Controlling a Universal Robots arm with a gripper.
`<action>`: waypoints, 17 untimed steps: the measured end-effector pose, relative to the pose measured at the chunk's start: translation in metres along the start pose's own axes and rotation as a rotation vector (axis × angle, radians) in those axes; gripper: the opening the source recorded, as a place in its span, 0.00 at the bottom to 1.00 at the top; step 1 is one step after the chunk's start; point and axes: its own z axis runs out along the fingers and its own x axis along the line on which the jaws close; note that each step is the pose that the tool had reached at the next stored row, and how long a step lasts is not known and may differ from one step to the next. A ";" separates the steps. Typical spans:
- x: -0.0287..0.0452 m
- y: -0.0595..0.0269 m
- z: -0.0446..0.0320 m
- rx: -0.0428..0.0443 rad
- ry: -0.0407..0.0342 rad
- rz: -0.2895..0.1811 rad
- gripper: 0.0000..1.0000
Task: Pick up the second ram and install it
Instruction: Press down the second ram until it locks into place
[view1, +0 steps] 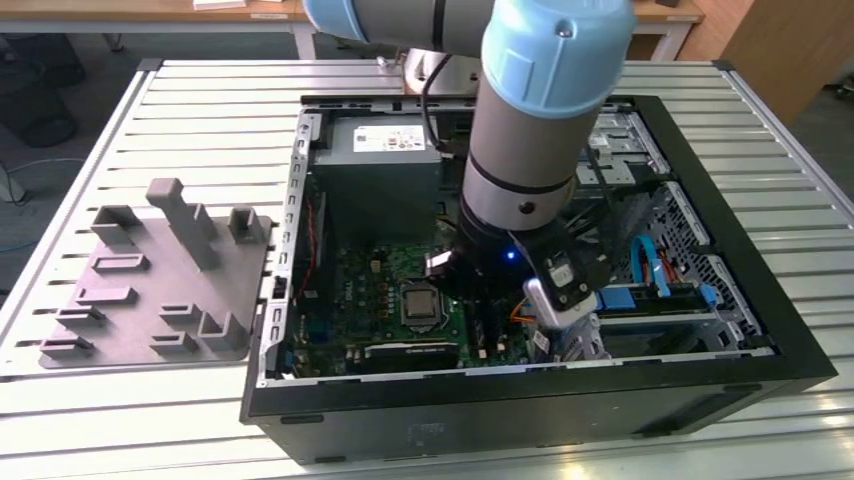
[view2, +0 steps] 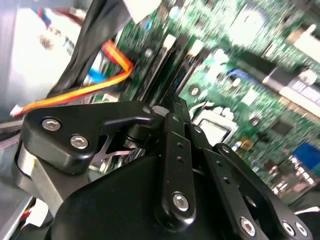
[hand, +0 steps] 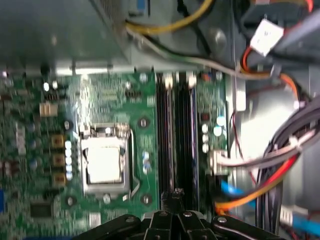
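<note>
The arm is down inside the open computer case, which sits on a slatted surface next to a grey holder tray. The pincer hangs right over the memory slots, beside the processor socket on the green motherboard. Its fingers look pinched close together. There might be a thin dark stick between them, but I honestly can't tell, so no clear sighting of the second ram.
</note>
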 end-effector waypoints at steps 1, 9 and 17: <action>-0.0002 -0.0031 0.0002 0.0057 -0.0002 0.000 0.10; -0.0018 -0.0305 0.0059 0.0127 0.0001 0.000 0.10; -0.0017 -0.0308 -0.0087 0.0104 -0.0003 0.000 0.10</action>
